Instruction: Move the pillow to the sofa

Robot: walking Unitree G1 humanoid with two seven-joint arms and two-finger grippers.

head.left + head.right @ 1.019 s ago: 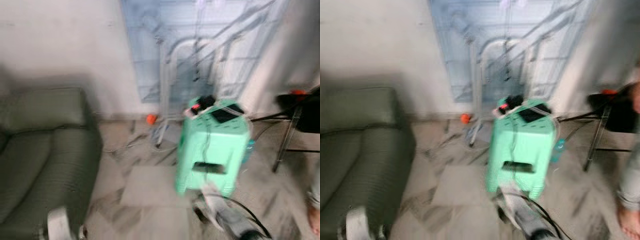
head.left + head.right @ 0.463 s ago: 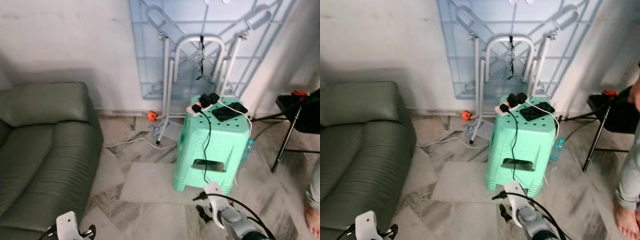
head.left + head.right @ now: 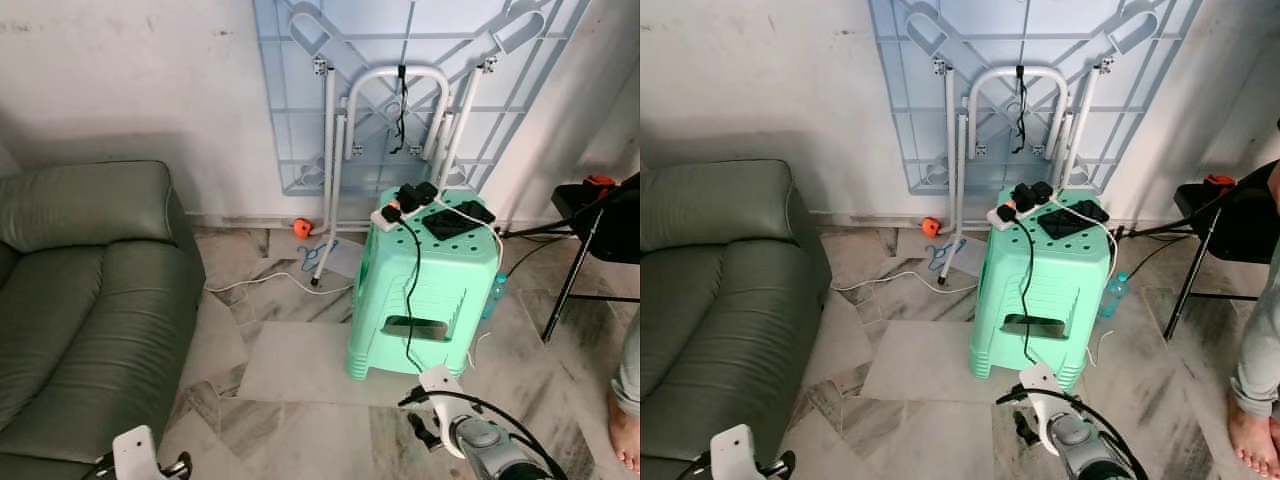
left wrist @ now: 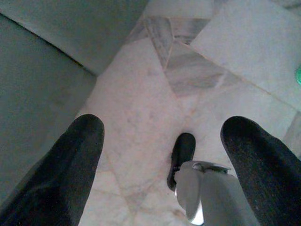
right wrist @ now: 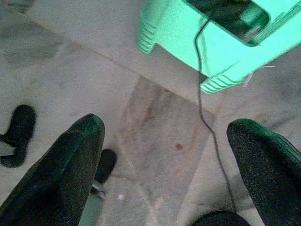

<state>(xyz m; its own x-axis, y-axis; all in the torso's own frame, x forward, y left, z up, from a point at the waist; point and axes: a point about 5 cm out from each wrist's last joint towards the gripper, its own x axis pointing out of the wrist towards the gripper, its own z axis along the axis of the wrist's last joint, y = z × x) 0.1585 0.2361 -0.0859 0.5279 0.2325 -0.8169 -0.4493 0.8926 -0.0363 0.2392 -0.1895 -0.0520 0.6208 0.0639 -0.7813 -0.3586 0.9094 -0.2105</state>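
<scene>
The dark green sofa (image 3: 85, 300) fills the left side of the head views, its seat and armrest running from mid-left toward the lower left; no pillow can be made out anywhere, so its place and long axis cannot be told. The left gripper (image 4: 164, 155) hangs over marble floor (image 4: 141, 108) beside the sofa's edge, fingers spread wide, holding nothing. The right gripper (image 5: 164, 150) (likewise spread, empty) hangs over floor below a mint-green stool (image 3: 425, 290), centre-right.
</scene>
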